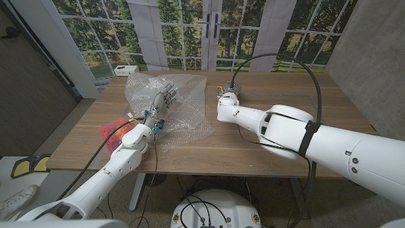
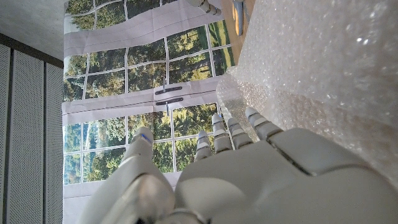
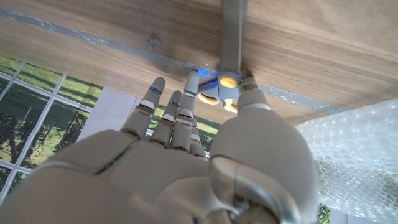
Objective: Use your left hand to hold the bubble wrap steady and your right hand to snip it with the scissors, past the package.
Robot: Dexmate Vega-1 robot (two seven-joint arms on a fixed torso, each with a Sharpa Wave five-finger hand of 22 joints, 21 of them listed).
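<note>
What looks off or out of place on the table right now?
Nothing is spilled or damaged. The bubble wrap is crumpled and bunched rather than flat, with the left hand above it. The right hand is at the scissors, which lie on bare wood beside the sheet.

bubble wrap spread on the desk, scissors just off its edge, a package at the near-left corner.

the bubble wrap [image 1: 171, 107] is a clear, crinkled sheet lying across the left-middle of the wooden desk [image 1: 266, 149], its far edge bunched up and raised, its near part flatter. the scissors [image 3: 226, 56] have a grey blade lying against the desk surface, with yellow and grey handles, just beside the sheet's right edge. the package [image 1: 114, 131] is red and orange, sitting at the desk's near-left edge, partly under the left arm.
</note>
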